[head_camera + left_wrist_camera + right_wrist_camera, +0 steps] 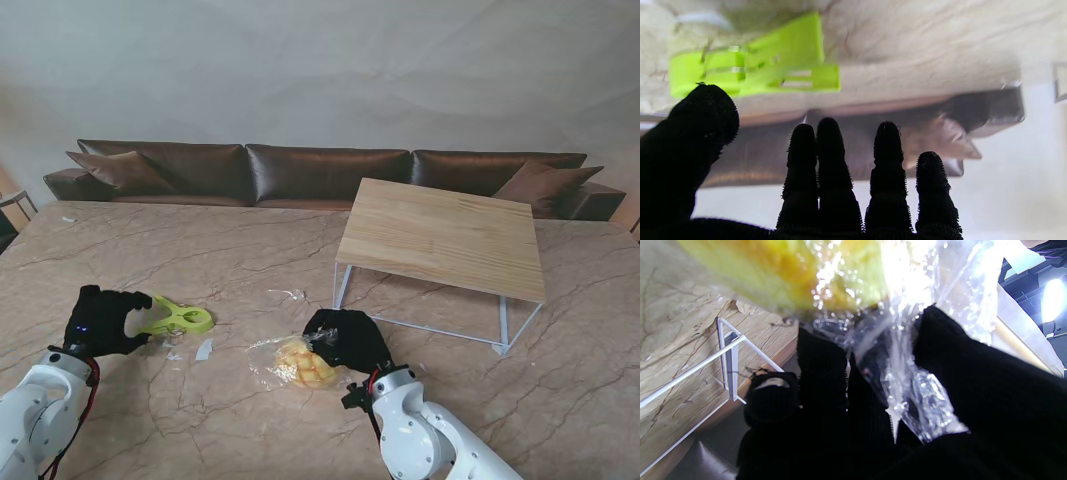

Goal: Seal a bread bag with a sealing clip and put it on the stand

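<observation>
A lime-green sealing clip (178,318) lies on the marble table at my left. My left hand (100,320) sits just beside its handle end, open, fingers spread. In the left wrist view the clip (753,66) lies past the thumb of the left hand (826,186), and nothing is between the fingers. A clear bread bag (298,362) with yellow bread lies near the table's middle. My right hand (345,338) is shut on its gathered plastic neck. In the right wrist view the bag (907,396) runs crumpled between the black fingers of the right hand (826,390).
The stand (445,238), a wooden top on white wire legs, is on the table just beyond my right hand; one of its legs (730,350) shows in the right wrist view. A clear plastic scrap (290,293) and a small white piece (204,349) lie between the hands. A brown sofa (320,170) lines the far edge.
</observation>
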